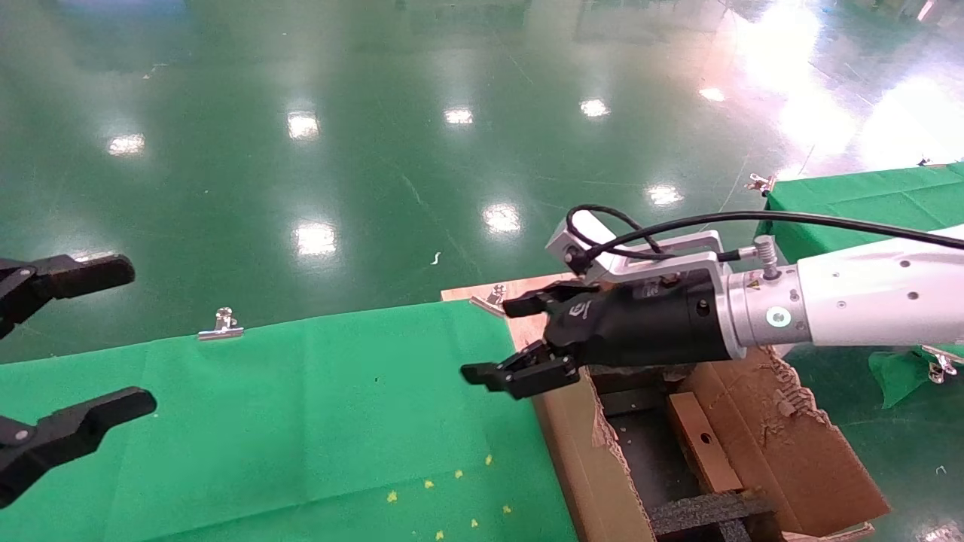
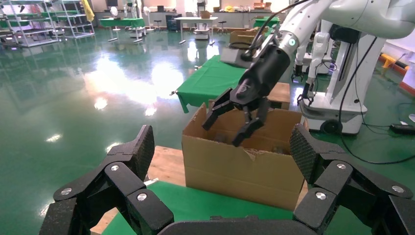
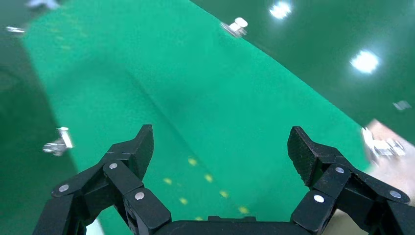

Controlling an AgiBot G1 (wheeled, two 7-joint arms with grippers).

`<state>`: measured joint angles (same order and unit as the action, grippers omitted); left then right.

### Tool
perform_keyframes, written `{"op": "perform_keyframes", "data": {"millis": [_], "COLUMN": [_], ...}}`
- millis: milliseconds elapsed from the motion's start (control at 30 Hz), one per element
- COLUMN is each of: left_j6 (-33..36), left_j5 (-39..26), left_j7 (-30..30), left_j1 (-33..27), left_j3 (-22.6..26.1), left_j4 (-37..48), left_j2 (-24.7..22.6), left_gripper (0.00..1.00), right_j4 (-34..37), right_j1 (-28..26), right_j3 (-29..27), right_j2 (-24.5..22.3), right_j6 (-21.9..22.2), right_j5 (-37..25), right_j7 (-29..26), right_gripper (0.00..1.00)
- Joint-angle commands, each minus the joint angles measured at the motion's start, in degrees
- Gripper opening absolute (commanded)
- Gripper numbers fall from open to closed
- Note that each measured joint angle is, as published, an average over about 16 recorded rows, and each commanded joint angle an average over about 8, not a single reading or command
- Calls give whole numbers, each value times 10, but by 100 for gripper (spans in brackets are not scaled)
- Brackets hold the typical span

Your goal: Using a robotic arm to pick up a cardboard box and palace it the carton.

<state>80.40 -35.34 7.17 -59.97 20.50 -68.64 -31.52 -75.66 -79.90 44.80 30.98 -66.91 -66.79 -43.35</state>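
The small cardboard box (image 1: 704, 446), brown with a round hole, lies inside the carton (image 1: 580, 459) next to black foam (image 1: 708, 512). The robotic arm (image 1: 866, 301) reaches in from the right. Its right gripper (image 1: 493, 340) hovers open and empty above the carton's left rim, pointing toward the green cloth. The left wrist view shows that right gripper (image 2: 230, 125) above the carton (image 2: 240, 166). In the right wrist view, only cloth lies between the right gripper's (image 3: 220, 147) pads. My left gripper (image 1: 128, 336) is parked open at the left edge; the left wrist view shows it (image 2: 222, 152) empty too.
A green cloth (image 1: 301, 421) covers the table left of the carton, held by metal clips (image 1: 221, 324). Small yellow specks (image 1: 429, 485) dot the cloth. A wooden board (image 1: 527, 290) sits under the carton. Another green-covered table (image 1: 851, 199) stands at the right, above a glossy green floor.
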Motion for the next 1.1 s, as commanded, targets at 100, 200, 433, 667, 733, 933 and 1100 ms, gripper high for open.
{"op": "perform_keyframes", "data": {"millis": [100,200,433,667,733,933,1100], "left_j6": [0,0,0,0,0,0,0], "left_j5": [0,0,0,0,0,0,0], "left_j7": [0,0,0,0,0,0,0], "left_j1": [0,0,0,0,0,0,0], "left_j3": [0,0,0,0,0,0,0], "left_j4": [0,0,0,0,0,0,0], "left_j2": [0,0,0,0,0,0,0], "left_gripper": [100,100,100,100,100,100,100], "right_j4": [3,6,12,17,19,22,23], "right_j1": [29,51,102,152,165,192,198], "right_j3": [-46,-80,-159,-238,-259,-302,-312], "right_j2": [6,11,22,33,36,42,44], "right_j6": [-30,-52,-104,-156,-169,-197,-203], "right_j5": [40,69,138,206,224,262,271], "right_j7": [52,91,180,270,293,336,342], "right_gripper": [100,100,100,100,100,100,100]}}
